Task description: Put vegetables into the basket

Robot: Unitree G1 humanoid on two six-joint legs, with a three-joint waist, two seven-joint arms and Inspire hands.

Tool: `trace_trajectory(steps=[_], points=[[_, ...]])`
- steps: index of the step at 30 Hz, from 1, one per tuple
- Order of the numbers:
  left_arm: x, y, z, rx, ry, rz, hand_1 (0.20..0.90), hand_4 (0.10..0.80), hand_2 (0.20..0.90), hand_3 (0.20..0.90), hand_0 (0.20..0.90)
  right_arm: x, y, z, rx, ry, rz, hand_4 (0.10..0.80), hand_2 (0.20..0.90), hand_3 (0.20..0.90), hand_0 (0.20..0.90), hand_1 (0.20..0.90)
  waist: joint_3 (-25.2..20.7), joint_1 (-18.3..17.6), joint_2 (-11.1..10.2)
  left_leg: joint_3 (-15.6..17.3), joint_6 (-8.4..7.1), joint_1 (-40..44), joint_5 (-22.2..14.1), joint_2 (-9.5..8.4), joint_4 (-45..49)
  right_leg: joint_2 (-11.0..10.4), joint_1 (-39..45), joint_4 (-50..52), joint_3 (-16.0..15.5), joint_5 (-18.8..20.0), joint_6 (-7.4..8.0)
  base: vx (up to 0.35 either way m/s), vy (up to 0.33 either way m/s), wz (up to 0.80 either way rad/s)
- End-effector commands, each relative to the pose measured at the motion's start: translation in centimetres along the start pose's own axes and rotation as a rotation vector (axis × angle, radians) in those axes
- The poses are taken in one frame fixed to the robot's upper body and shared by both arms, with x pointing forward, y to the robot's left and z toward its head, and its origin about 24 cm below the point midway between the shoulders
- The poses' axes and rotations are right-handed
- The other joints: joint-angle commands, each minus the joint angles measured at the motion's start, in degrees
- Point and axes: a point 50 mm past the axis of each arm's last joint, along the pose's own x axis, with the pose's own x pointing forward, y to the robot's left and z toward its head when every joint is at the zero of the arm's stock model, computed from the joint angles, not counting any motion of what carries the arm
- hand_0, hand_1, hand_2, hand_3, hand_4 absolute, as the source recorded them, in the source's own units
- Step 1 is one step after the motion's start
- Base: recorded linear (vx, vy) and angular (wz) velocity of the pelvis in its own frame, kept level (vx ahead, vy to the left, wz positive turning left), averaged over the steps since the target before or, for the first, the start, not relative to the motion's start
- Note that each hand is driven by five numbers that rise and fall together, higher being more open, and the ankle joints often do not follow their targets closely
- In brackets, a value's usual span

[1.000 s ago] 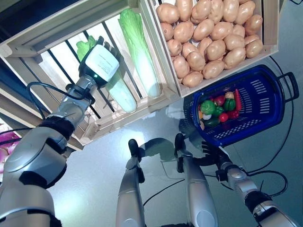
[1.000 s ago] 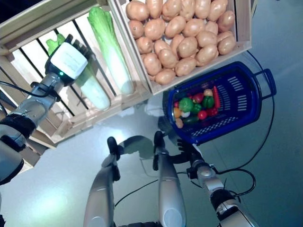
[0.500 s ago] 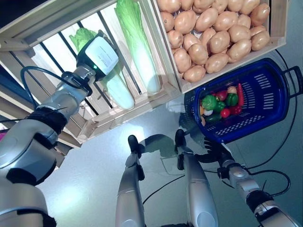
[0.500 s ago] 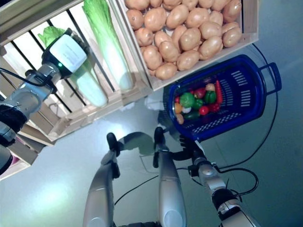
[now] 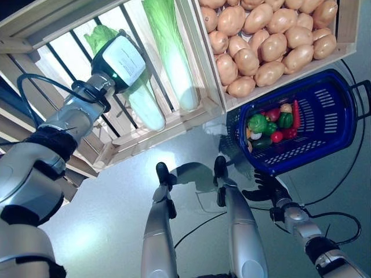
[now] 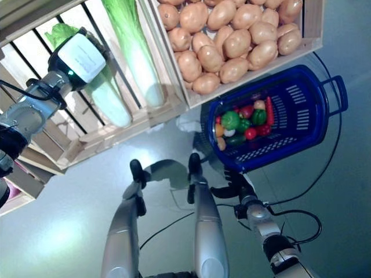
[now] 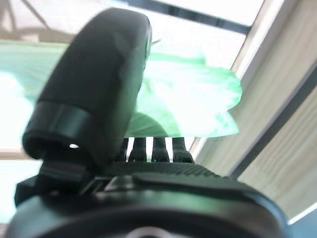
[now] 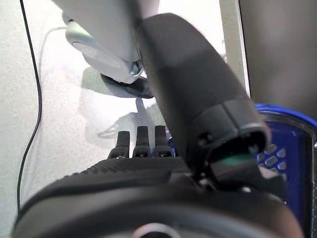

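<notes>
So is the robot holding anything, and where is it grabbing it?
The left hand is on the nearer cabbage's leafy end, but whether it grips cannot be told. The right hand holds nothing.

The left robot hand (image 5: 119,61) is at the leafy end of the long pale-green napa cabbage (image 5: 142,107) in the slatted wooden crate (image 5: 156,133); whether its fingers close round the cabbage cannot be told, since the left wrist view shows only a blurred green leaf (image 7: 198,94) past the thumb. The wooden crate of brown potatoes (image 5: 264,52) runs off the top edge. The small vegetables heaped in the blue plastic basket (image 5: 330,124) overlap too much to tell apart fully.
</notes>
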Motion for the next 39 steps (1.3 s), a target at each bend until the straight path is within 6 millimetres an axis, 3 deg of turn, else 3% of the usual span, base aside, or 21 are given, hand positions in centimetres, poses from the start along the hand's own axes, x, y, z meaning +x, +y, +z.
trace_trajectory(steps=[1, 15, 26, 39], points=[[-1.8, -1.4, -6.9, 0.051, 0.232, -0.088, 0.300, 0.400, 0.300, 0.300, 0.300, -1.7, -2.9, -1.2, 0.056, -0.019, -0.119, 0.800, 0.900, 0.900, 0.900, 0.900, 0.1, 0.0, -1.2, -1.2, -0.16, -4.1, -3.6, -0.51, 6.9, -1.4, 4.6, -2.2, -0.3, 0.0, 2.06, 0.000, -0.024, -0.04], [-2.5, -1.6, -7.8, 0.024, 0.317, 0.011, 0.300, 0.400, 0.300, 0.300, 0.300, -1.8, -2.7, -1.4, 0.070, -0.021, -0.123, 0.800, 0.900, 0.900, 0.900, 0.900, 0.1, 0.4, -1.8, -0.9, -0.63, -0.3, -2.9, -0.07, 5.1, -0.9, 8.8, -3.9, -1.3, -0.3, 1.88, -0.003, -0.021, 0.00], [-4.2, -0.8, -7.8, -0.278, 0.421, 0.340, 0.300, 0.400, 0.300, 0.300, 0.300, -1.9, -2.4, -1.8, 0.091, -0.011, -0.139, 0.800, 0.900, 0.900, 0.900, 0.900, 0.1, 2.7, -0.6, -1.1, -1.48, 13.0, -1.8, -0.73, -1.0, -0.7, 23.0, -10.8, -4.3, -0.3, 1.60, 0.011, -0.027, 0.02], [-7.8, -2.5, -3.4, -0.565, 0.407, 0.424, 0.300, 0.400, 0.300, 0.300, 0.300, -3.1, -1.5, -1.9, 0.142, -0.024, -0.108, 0.800, 0.900, 0.900, 0.900, 0.900, -7.2, 4.8, 0.0, -1.5, -2.16, 25.9, -1.3, -1.36, -9.6, -0.4, 37.1, -19.6, -6.9, 0.3, 2.02, 0.080, -0.029, 0.05]])
